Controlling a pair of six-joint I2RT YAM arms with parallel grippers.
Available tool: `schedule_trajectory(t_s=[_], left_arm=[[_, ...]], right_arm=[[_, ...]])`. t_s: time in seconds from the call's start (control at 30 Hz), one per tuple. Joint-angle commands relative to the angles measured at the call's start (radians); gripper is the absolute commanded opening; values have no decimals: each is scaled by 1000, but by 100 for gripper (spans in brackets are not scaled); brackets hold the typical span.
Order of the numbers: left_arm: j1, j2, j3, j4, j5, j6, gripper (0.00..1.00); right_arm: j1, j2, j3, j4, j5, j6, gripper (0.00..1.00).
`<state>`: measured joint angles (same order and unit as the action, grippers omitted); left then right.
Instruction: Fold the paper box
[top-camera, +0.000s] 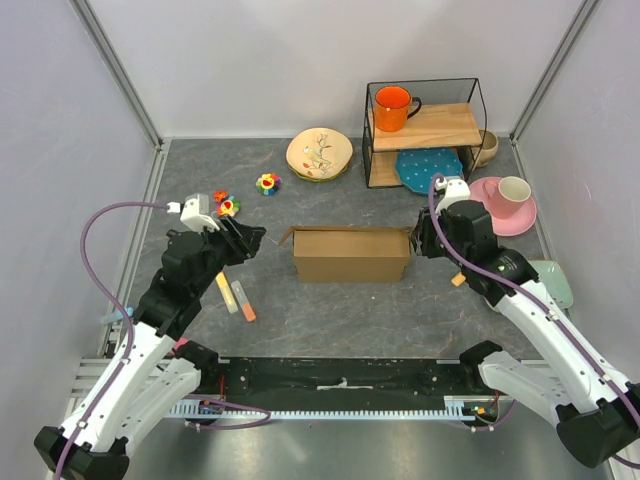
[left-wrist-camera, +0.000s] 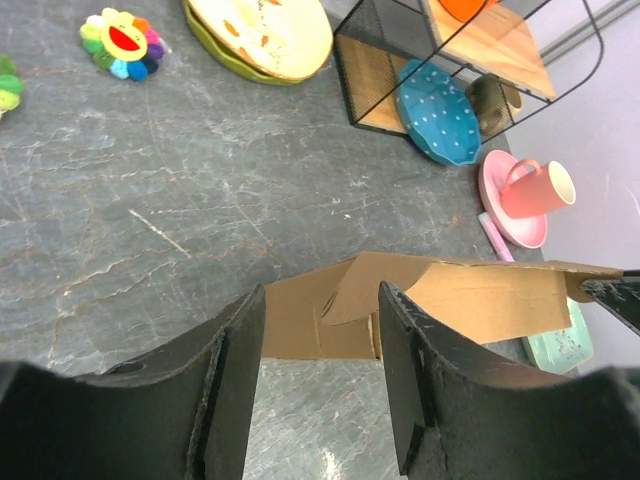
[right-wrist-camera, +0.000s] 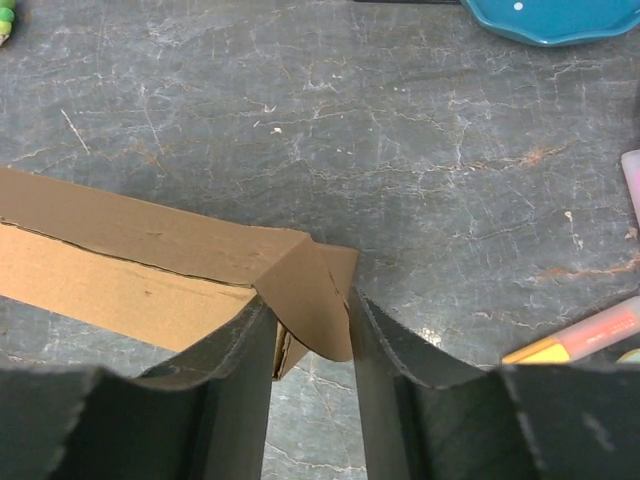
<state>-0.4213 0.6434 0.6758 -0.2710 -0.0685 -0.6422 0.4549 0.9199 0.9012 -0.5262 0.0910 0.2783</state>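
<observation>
Top view: a plain brown cardboard paper box (top-camera: 350, 255) sits mid-way on the dark grey stone-look surface (top-camera: 330, 330), between the two arms. Its walls are partly raised and its end flaps are loose. The left fingers (top-camera: 246, 240) are near its left end but apart from it and hold nothing. The right fingers (top-camera: 418, 243) are at its right end. Risk: nothing braces the left side, so a push from the right could slide the light box towards the orange and yellow markers (top-camera: 236, 297) rather than fold it.

Left wrist view: the left fingers (left-wrist-camera: 232, 370) are parted about halfway and empty. The paper box (left-wrist-camera: 480, 300) lies beyond the gap with a loose flap sticking up. Risk: moving in at this angle could catch the flap edge and bend it off its crease.

Right wrist view: the right fingers (right-wrist-camera: 390, 370) are partly closed around a rounded corner flap (right-wrist-camera: 312, 300). Both seem to touch it, but I cannot tell whether it is a real pinch. Risk: the hold is on thin card near its edge. It may slip out or crumple, and the wall could spring back open.
</observation>
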Motion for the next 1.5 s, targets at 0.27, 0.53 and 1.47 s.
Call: schedule_trajectory(t_s=[0.27,0.53,1.47], left_arm=[[-1,18,-5,76,147,122,58],[-1,68,24,69,222,159,63],[-2,262,117,75,389,564,50]], right_arm=[[22,0,-30,58,7,13,35],[27,-6,-35,58,9,10,36],[30,19,-18,68,-17,19,36]])
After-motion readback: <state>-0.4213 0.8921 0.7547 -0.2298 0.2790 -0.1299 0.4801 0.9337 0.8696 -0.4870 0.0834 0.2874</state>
